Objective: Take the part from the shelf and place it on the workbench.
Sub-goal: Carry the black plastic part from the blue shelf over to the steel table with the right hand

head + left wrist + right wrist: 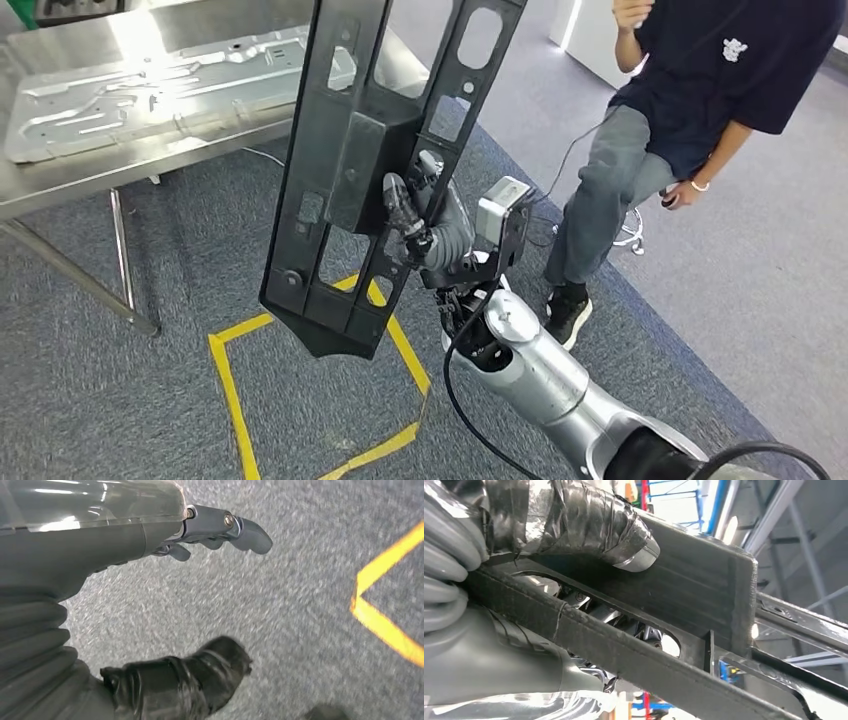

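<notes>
Head view, left to right: steel workbench (70, 175) at upper left, a pressed metal panel (150, 95) lying on it; yellow tape (235, 400) marks a square on the grey carpet; black part (350, 170), a long flat frame with cut-outs, hangs roughly upright in the air right of the bench edge, above the tape, clear of the bench; right hand (415, 225) grips it near mid-length, taped thumb on the near face, fingers through an opening. Person (680, 110) seated at far right. Right wrist view: thumb (589, 522) pressed flat on the part. Left hand (210, 530) hangs over carpet, fingers spread, holding nothing
</notes>
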Tool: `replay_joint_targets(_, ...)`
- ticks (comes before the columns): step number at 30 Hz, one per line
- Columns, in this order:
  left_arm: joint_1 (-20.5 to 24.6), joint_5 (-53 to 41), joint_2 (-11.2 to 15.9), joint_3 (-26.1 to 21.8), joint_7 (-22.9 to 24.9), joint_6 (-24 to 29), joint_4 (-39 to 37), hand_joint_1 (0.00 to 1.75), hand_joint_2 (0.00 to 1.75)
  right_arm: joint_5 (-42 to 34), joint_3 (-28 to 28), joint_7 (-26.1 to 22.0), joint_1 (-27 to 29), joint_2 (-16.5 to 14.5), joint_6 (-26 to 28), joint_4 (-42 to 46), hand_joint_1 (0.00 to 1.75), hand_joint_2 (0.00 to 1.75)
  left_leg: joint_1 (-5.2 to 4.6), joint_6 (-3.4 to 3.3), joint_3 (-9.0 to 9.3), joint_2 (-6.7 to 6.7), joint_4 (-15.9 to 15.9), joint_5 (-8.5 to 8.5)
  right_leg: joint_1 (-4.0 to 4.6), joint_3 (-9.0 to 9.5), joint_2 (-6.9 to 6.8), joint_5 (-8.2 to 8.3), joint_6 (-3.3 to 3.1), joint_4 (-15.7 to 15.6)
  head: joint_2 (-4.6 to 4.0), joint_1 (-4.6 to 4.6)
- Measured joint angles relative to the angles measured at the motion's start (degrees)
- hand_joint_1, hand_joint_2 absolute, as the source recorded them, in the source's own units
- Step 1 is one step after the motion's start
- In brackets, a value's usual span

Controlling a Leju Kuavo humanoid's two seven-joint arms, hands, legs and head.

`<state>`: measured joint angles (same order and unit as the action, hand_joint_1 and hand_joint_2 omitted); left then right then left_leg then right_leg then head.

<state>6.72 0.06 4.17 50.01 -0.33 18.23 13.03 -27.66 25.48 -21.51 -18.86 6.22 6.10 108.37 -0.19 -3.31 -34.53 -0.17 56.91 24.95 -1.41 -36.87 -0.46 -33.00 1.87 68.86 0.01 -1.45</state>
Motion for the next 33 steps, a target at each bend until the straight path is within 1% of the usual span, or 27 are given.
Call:
replay_joint_targets(1,0.1,0.0,0.0,0.0,0.0,0.0,0.0,0.00,1.75,0.0,0.0,0.0,0.2,0.0,0.0,0.0,1.75,1.75,-0.05,-0.17,0.15,-0.12,0.1,0.26,0.06,-2.36,0.17,-0.92,0.03,3.5,0.01,-0.04)
replay_joint_targets(2,0.2,0.0,0.0,0.0,0.1,0.0,0.0,0.00,1.75,-0.1,0.0,0.0,0.4,0.0,-0.1,0.0,1.75,1.75,-0.10,-0.23,0.32,-0.28,0.2,0.57,0.07,-4.13,0.25,-0.92,0.09,5.6,0.01,-0.04)
replay_joint_targets(3,0.2,0.0,0.0,0.0,0.1,0.0,0.0,0.00,1.75,-0.1,-0.1,0.0,0.6,0.0,-0.1,-0.1,1.75,1.75,-0.12,-0.20,0.51,-0.48,0.5,0.93,0.05,-4.89,0.27,0.24,0.14,5.6,0.01,-0.05)
replay_joint_targets(4,0.2,0.0,0.0,0.0,0.1,0.0,0.0,0.00,1.75,-0.1,-0.1,0.0,0.7,0.0,-0.1,-0.1,1.75,1.75,-0.12,-0.09,0.74,-0.69,0.8,1.34,0.02,-4.58,0.27,2.35,0.17,3.5,0.00,-0.06)
replay_joint_targets(5,0.1,0.0,0.0,0.0,0.2,0.0,0.0,0.00,1.75,-0.1,-0.2,0.0,0.7,0.0,-0.1,-0.1,1.75,1.75,-0.10,0.08,0.94,-0.88,1.2,1.84,-0.02,-3.45,0.30,4.90,0.14,0.0,-0.01,-0.06)
replay_joint_targets(6,0.1,0.0,0.0,0.0,0.2,0.0,0.0,0.00,1.75,-0.1,-0.3,0.0,0.6,0.0,-0.1,-0.1,1.75,1.75,-0.21,0.34,0.98,-1.03,1.8,2.43,0.04,-2.13,0.38,6.60,0.08,-3.5,-0.01,-0.05)
replay_joint_targets(7,0.1,0.0,-0.1,0.0,0.2,0.0,0.0,0.00,1.75,-0.1,-0.4,0.0,0.6,0.0,-0.1,-0.1,1.75,1.75,-0.30,0.63,0.91,-1.16,2.3,2.94,0.05,-1.08,0.47,7.52,-0.09,-6.0,0.00,-0.03)
replay_joint_targets(8,0.2,0.0,-0.1,0.0,0.2,0.1,0.0,0.00,1.75,-0.1,-0.5,0.0,0.6,0.0,-0.1,-0.1,1.75,1.75,-0.36,0.93,0.81,-1.25,2.7,3.33,0.13,-0.47,0.56,7.66,-0.30,-7.4,0.01,-0.01)
replay_joint_targets(11,0.2,0.0,-0.1,0.0,0.2,0.1,0.0,0.00,1.75,-0.1,-0.6,0.0,0.7,0.1,-0.1,-0.1,1.75,1.75,-0.27,1.74,0.92,-1.27,2.8,3.97,0.18,0.10,0.59,7.05,-1.17,-8.0,0.02,-0.02)
replay_joint_targets(12,0.2,0.0,-0.1,0.0,0.2,0.1,0.0,0.00,1.75,-0.1,-0.6,0.0,0.7,0.0,-0.1,-0.1,1.75,1.75,-0.23,2.06,0.81,-1.14,3.3,4.36,0.07,0.47,0.54,6.96,-1.47,-8.2,0.01,0.02)
replay_joint_targets(13,0.2,0.0,-0.1,0.0,0.1,0.1,0.0,0.00,1.75,-0.1,-0.7,-0.1,0.6,0.0,-0.1,-0.1,1.75,1.75,-0.12,2.41,0.13,-0.98,4.8,5.10,-0.08,0.94,0.47,6.85,-1.78,-8.6,0.01,0.07)
replay_joint_targets(14,0.2,-0.1,-0.2,0.0,0.1,0.1,0.0,0.00,1.75,-0.1,-0.7,-0.1,0.6,0.0,-0.1,-0.1,1.75,1.75,0.06,2.77,-1.23,-0.81,7.4,6.12,-0.19,1.44,0.39,6.71,-2.02,-8.8,0.01,0.13)
replay_joint_targets(16,0.2,-0.2,-0.2,0.0,0.1,0.0,0.0,0.00,1.75,-0.1,-0.7,-0.2,0.6,0.0,-0.1,-0.1,1.75,1.75,0.45,3.38,-5.36,-0.62,14.2,7.88,-0.20,2.25,0.27,6.20,-2.27,-9.1,0.01,0.20)
replay_joint_targets(17,0.1,-0.3,-0.2,0.0,0.1,0.0,0.0,0.00,1.75,-0.2,-0.7,-0.2,0.7,0.0,-0.1,-0.1,1.75,1.75,0.63,3.57,-7.09,-0.55,16.3,7.81,-0.20,2.61,0.26,5.89,-2.27,-9.1,0.02,0.21)
replay_joint_targets(18,0.0,-0.3,-0.2,0.0,0.2,0.0,0.0,0.00,1.75,-0.2,-0.7,-0.2,0.7,0.0,-0.1,-0.2,1.75,1.75,0.77,3.67,-7.98,-0.47,16.6,6.72,-0.22,3.02,0.27,5.53,-2.22,-9.1,0.02,0.21)
replay_joint_targets(19,0.0,-0.3,-0.2,0.0,0.2,0.0,0.0,0.00,1.75,-0.2,-0.7,-0.2,0.8,0.0,-0.1,-0.2,1.75,1.75,0.86,3.68,-7.87,-0.37,15.0,4.70,-0.24,3.51,0.30,5.16,-2.13,-9.1,0.02,0.22)
replay_joint_targets(20,-0.1,-0.4,-0.2,0.0,0.2,0.0,0.0,0.00,1.75,-0.3,-0.8,-0.2,0.8,0.0,-0.1,-0.2,1.75,1.75,0.91,3.57,-6.90,-0.25,11.5,2.04,-0.27,4.09,0.31,4.73,-1.98,-9.1,0.01,0.22)
replay_joint_targets(21,-0.1,-0.4,-0.2,0.0,0.2,0.0,0.0,0.00,1.75,-0.3,-0.9,-0.2,0.8,0.0,-0.1,-0.1,1.75,1.75,0.88,3.42,-5.71,-0.14,8.2,0.12,-0.29,4.57,0.30,4.35,-1.77,-9.3,0.01,0.22)
replay_joint_targets(22,0.0,-0.4,-0.2,0.0,0.2,0.0,0.0,0.00,1.75,-0.4,-1.0,-0.2,0.7,0.0,-0.1,-0.1,1.75,1.75,0.67,3.19,-4.53,-0.06,5.4,-1.14,-0.26,4.93,0.28,4.04,-1.50,-9.4,0.01,0.24)
replay_joint_targets(23,0.1,-0.4,-0.2,0.0,0.2,0.0,0.0,0.00,1.75,-0.6,-1.2,-0.2,0.7,0.0,-0.1,-0.1,1.75,1.75,0.45,2.86,-3.66,0.00,3.5,-1.36,-0.26,5.10,0.26,3.84,-1.16,-9.5,0.00,0.27)
replay_joint_targets(25,0.1,-0.4,-0.2,0.0,0.2,0.0,0.0,0.00,1.75,-0.8,-1.5,-0.1,0.6,0.0,-0.1,-0.1,1.75,1.75,-0.02,2.26,-2.98,-0.03,2.6,-0.50,-0.22,5.30,0.22,3.66,-0.48,-9.9,0.01,0.28)
replay_joint_targets(27,0.1,-0.5,-0.2,0.0,0.1,0.0,0.0,0.00,1.75,-0.9,-1.7,-0.1,0.6,0.0,-0.1,0.0,1.75,1.75,0.23,1.68,-2.07,-0.11,1.7,-0.15,-0.24,5.50,0.18,3.17,0.13,-9.8,0.01,0.10)
replay_joint_targets(28,0.1,-0.6,-0.2,0.0,0.1,0.0,0.0,0.00,1.75,-0.9,-1.8,-0.1,0.5,0.0,-0.1,0.0,1.75,1.75,0.36,1.32,-1.43,-0.12,1.2,-0.04,-0.21,5.02,0.20,2.49,0.29,-8.5,0.01,-0.02)
replay_joint_targets(29,0.1,-0.7,-0.2,0.0,0.1,-0.1,0.0,0.00,1.75,-0.9,-2.0,-0.1,0.4,0.0,-0.1,0.1,1.75,1.75,0.47,0.95,-0.78,-0.13,0.8,0.11,-0.15,3.71,0.26,1.42,0.32,-5.8,0.01,-0.16)
replay_joint_targets(31,0.3,-0.9,-0.2,0.0,0.1,-0.2,0.0,0.00,1.75,-0.9,-2.3,-0.1,0.3,0.0,-0.1,0.1,1.75,1.75,0.27,0.30,0.01,-0.15,0.7,0.68,0.00,-0.78,0.36,-0.73,0.22,1.7,0.01,-0.28)
replay_joint_targets(32,0.4,-0.9,-0.2,0.0,0.2,-0.2,0.0,0.00,1.75,-0.9,-2.4,-0.1,0.4,0.0,-0.1,0.1,1.75,1.75,0.21,0.13,0.34,-0.23,0.7,1.02,0.05,-3.01,0.38,-0.95,0.23,4.6,0.01,-0.29)
replay_joint_targets(33,0.4,-1.0,-0.2,0.0,0.2,-0.2,0.0,0.00,1.75,-0.9,-2.5,-0.1,0.5,0.0,-0.1,0.1,1.75,1.75,0.16,0.07,0.69,-0.34,0.8,1.39,0.06,-4.41,0.38,-0.12,0.26,5.6,0.02,-0.30)
